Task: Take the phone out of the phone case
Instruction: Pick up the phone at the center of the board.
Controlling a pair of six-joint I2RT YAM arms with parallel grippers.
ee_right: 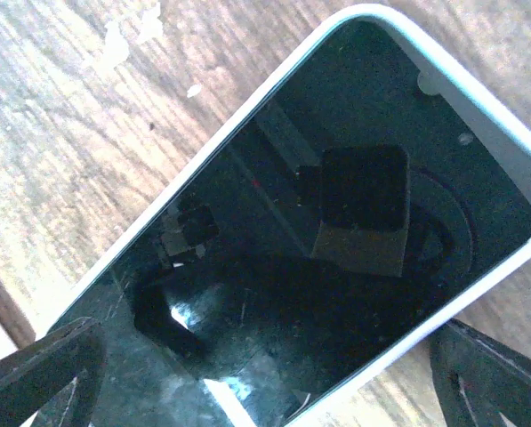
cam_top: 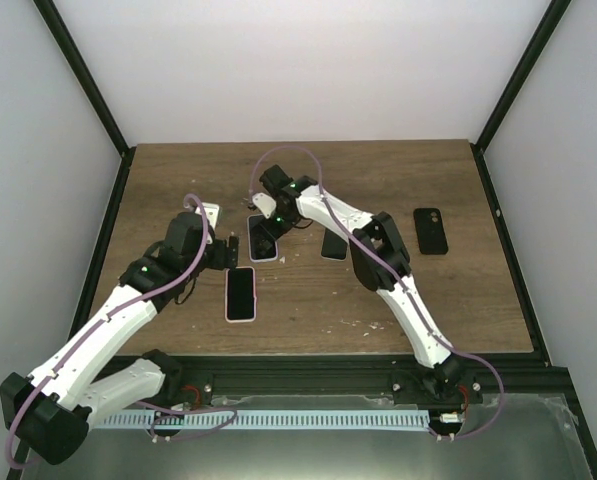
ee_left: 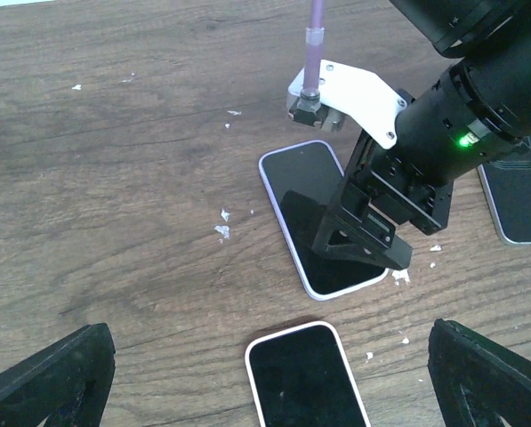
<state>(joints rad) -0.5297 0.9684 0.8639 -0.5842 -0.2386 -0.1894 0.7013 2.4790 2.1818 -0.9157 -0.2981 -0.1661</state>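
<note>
A phone in a pale lilac-white case [ee_left: 311, 200] lies face up on the wooden table, also seen in the top view [cam_top: 263, 240]. My right gripper [cam_top: 262, 222] is open and hangs right over its screen, with its fingers [ee_left: 365, 233] on or just above the glass. In the right wrist view the dark screen [ee_right: 336, 231] fills the frame between the spread fingers. My left gripper [cam_top: 230, 252] is open and empty, just left of that phone. Below it lies a second phone in a white-pink case [ee_left: 305, 378], at the front of the top view [cam_top: 240, 294].
A third phone [cam_top: 333, 244] lies right of the right gripper, its edge visible in the left wrist view [ee_left: 518, 205]. A black phone or case [cam_top: 431, 230] lies at the far right. Small white flecks [ee_left: 222, 229] dot the table [cam_top: 158, 190].
</note>
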